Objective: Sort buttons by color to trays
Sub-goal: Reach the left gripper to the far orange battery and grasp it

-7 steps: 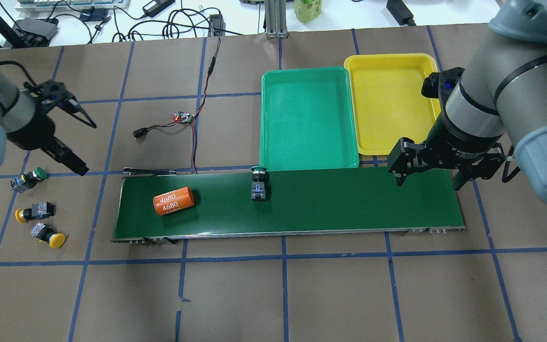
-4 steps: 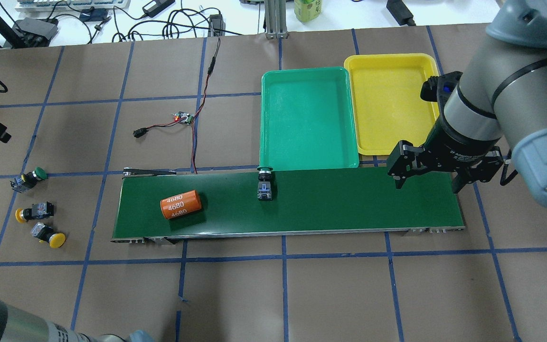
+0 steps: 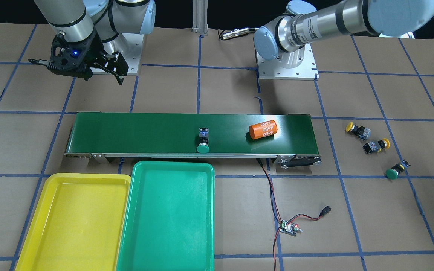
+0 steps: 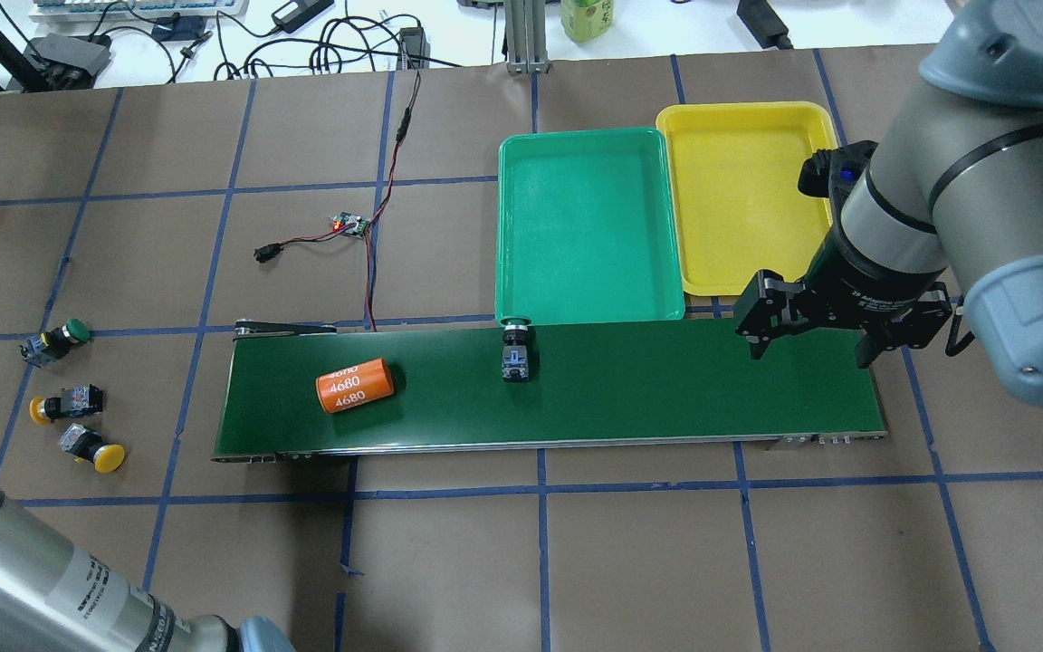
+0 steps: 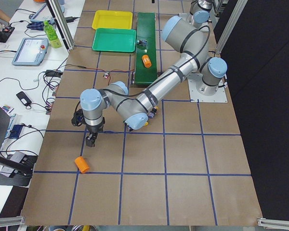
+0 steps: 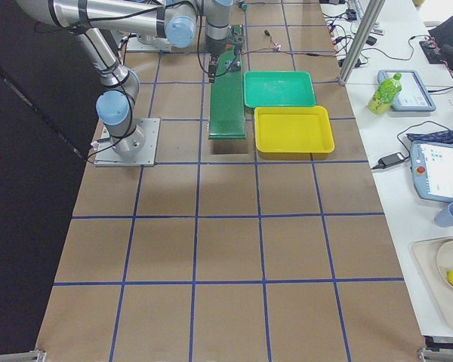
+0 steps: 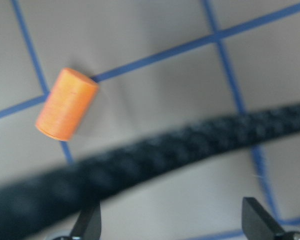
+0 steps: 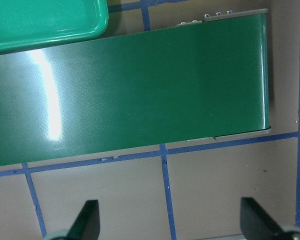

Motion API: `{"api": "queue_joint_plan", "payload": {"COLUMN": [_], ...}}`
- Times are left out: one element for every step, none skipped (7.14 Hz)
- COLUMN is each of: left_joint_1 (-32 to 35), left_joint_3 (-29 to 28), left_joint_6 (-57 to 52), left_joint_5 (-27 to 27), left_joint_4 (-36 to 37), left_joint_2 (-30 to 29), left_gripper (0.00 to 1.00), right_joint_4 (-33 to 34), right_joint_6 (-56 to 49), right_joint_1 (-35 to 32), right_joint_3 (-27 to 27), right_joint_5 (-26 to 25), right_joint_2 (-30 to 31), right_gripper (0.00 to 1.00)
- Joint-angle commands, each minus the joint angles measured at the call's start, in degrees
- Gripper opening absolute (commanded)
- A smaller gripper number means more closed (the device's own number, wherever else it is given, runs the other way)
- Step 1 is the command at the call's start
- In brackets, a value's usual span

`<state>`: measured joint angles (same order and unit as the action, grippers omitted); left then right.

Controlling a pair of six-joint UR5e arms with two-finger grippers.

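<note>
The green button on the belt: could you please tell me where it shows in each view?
Front-facing: button on the middle of the belt, cap toward the green tray.
Overhead: mid-belt, by the tray's near-left corner.
Exterior left: small, on the far belt.
Exterior right: too small to tell.
Left wrist: not in it.
Right wrist: not in it.
Landmark: the green tray.

The table [image 4: 449, 561] is brown with a grid of blue lines. The belt [image 4: 666, 389] is dark green and shiny. The green tray [image 4: 576, 226] and the yellow tray [image 4: 739, 199] are plain. The button on the belt [image 4: 516, 356] has a green cap and a black and grey body. The cylinder on the belt [image 4: 355, 385] is orange with white numbers. On the table to the left of the belt, one button [image 4: 55, 340] has a green cap, the next button [image 4: 66, 404] a yellow cap, and the last button [image 4: 91, 448] a yellow cap too. A second cylinder [image 7: 66, 103] is plain orange.
</note>
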<state>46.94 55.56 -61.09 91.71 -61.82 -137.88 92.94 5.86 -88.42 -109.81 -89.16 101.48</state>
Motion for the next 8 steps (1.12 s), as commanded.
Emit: {"api": "queue_joint_plan", "payload": {"left_joint_1": [-2.6,-2.8,-3.0,-3.0,-3.0,-3.0,-3.0,-3.3], "left_joint_3": [-7.7,-7.1,-7.7,-7.8,-7.4,-7.8,-7.1,-7.2], "left_joint_6": [-5.3,-6.1,-6.4,-6.4,-6.2,-6.2,-6.0,-6.6], "left_joint_5": [-2.5,-3.5,-3.5,-3.9,-4.1,-4.1,-4.2,-4.1], "left_joint_4": [1.6,1.7,1.8,1.8,2.0,2.1,2.1,2.1], "left_joint_2": [-7.7,-9.2,-9.9,-10.5,-11.0,-12.0,-12.5,-12.6], "left_gripper": [1.0,1.0,1.0,1.0,1.0,1.0,1.0,1.0], "right_joint_4": [1.5,1.8,2.0,2.2,2.3,2.4,2.4,2.4], "right_joint_6": [-0.2,-0.2,-0.1,-0.1,-0.1,-0.1,-0.1,0.0], "right_joint_1": [-0.1,0.0,0.0,0.0,0.0,-0.1,0.0,0.0], "right_joint_3": [-0.2,-0.2,-0.2,-0.2,-0.2,-0.2,-0.2,-0.2], "right_joint_5": [-0.1,-0.1,-0.1,0.0,0.0,0.0,0.1,0.1], "right_joint_2": [-0.4,-0.9,-1.0,-1.0,-1.1,-1.1,-1.4,-1.5], "right_gripper": [1.0,1.0,1.0,1.0,1.0,1.0,1.0,1.0]}}
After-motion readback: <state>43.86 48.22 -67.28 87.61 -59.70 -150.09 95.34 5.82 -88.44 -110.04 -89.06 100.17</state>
